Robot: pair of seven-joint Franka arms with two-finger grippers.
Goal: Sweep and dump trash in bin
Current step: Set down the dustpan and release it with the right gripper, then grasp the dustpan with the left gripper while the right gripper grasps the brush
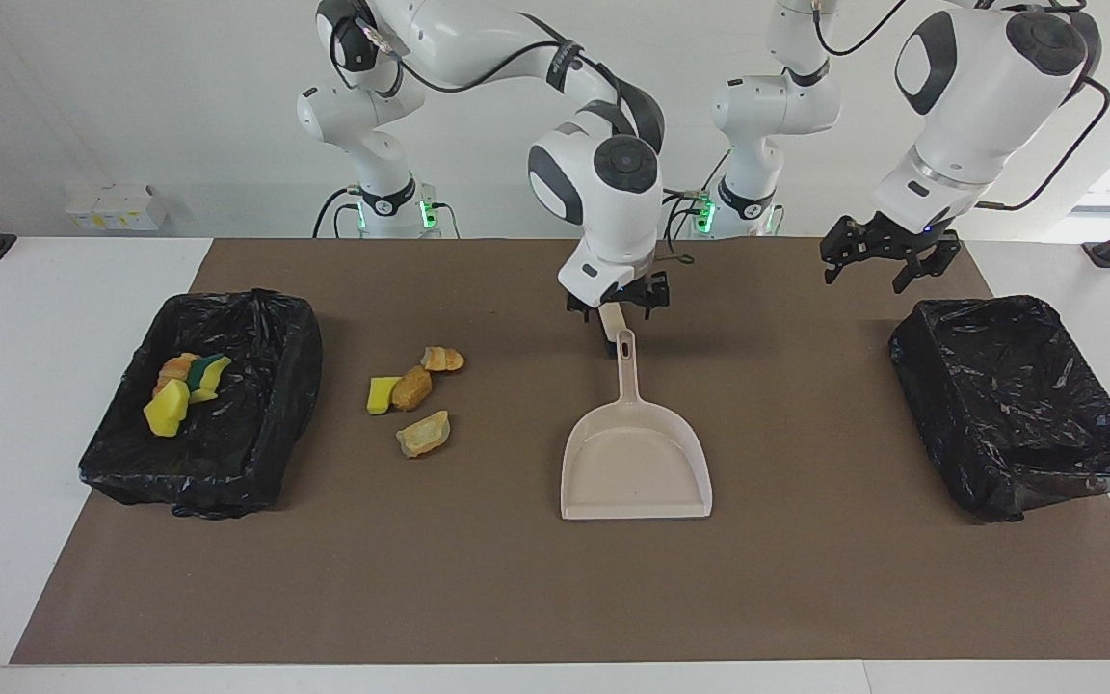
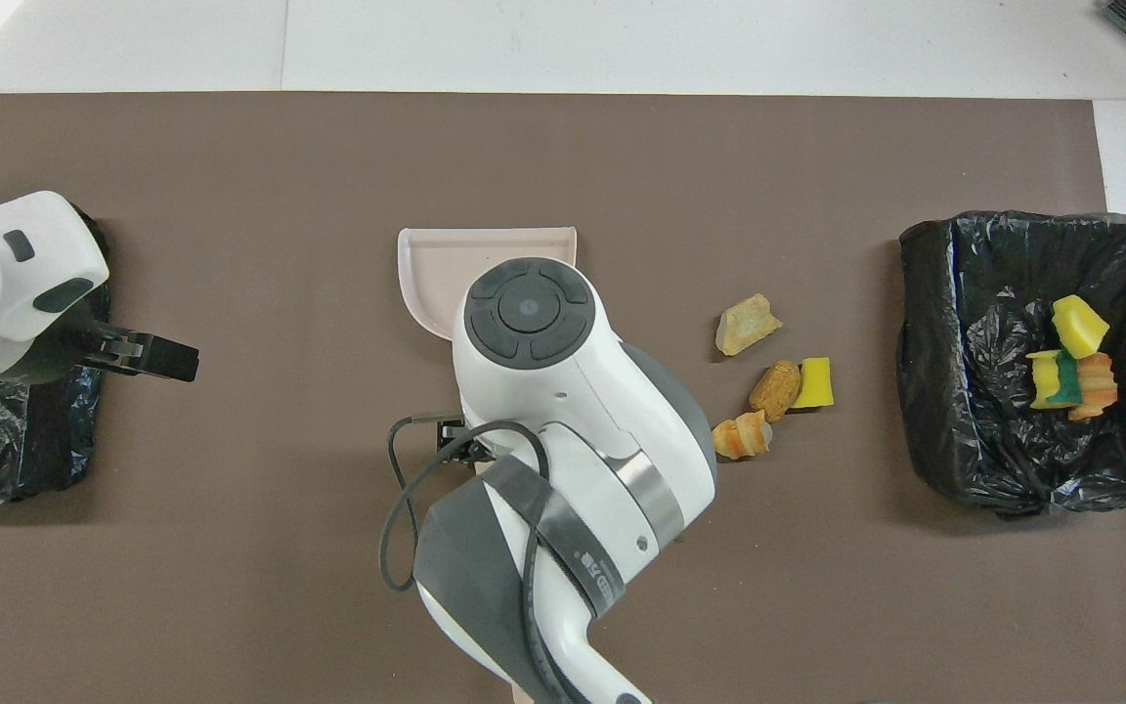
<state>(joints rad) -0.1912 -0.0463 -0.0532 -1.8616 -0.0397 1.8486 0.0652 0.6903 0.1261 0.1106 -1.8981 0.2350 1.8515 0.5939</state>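
Three trash pieces (image 1: 181, 390) already lay in bin (image 1: 295, 386) at frame left. Four pieces (image 1: 415, 395) remained on worktop (image 1: 806, 578) beside it. Dustpan (image 1: 636, 463) lay flat at centre. Your right gripper (image 1: 617, 301) hung above the brush, fingers open, holding nothing. Your left gripper (image 1: 885, 258) moved inward at upper right, fingers open.

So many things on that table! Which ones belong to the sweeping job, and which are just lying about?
Part of the job:
- four loose trash pieces on the mat
- trash already in the bin
- that bin, at the right arm's end
- dustpan, lying flat, let go
- right tool, open, over the brush

Just there:
- empty second bin
- left tool, open, moving near it
- brown mat
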